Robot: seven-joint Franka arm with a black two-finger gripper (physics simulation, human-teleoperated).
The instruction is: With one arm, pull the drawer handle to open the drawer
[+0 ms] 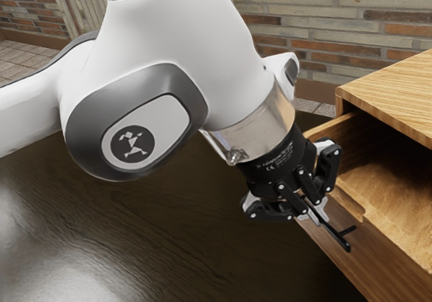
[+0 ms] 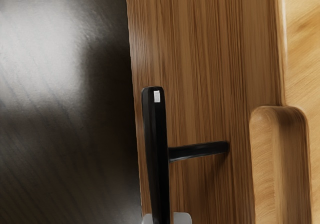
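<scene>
We find the arm [image 1: 169,65] entering from the exterior view's left and reaching down toward the wooden drawer [image 1: 378,275] at the exterior view's right. The drawer stands partly pulled out of its cabinet [image 1: 398,92], with its wooden interior exposed beneath the cabinet top. The black end effector [image 1: 316,211] sits at the drawer front, on the black drawer handle [image 1: 339,236]. In the wrist view, the drawer handle [image 2: 155,154] runs as 1 straight bar parallel to the drawer front [image 2: 200,58], joined to it by 1 visible black post [image 2: 200,151]. Pale finger pads [image 2: 181,218] show on both sides of the bar, so the end effector appears clamped on it. The dark, glossy desk [image 1: 135,248] lies below the arm, and a brick wall [image 1: 351,11] stands behind.
</scene>
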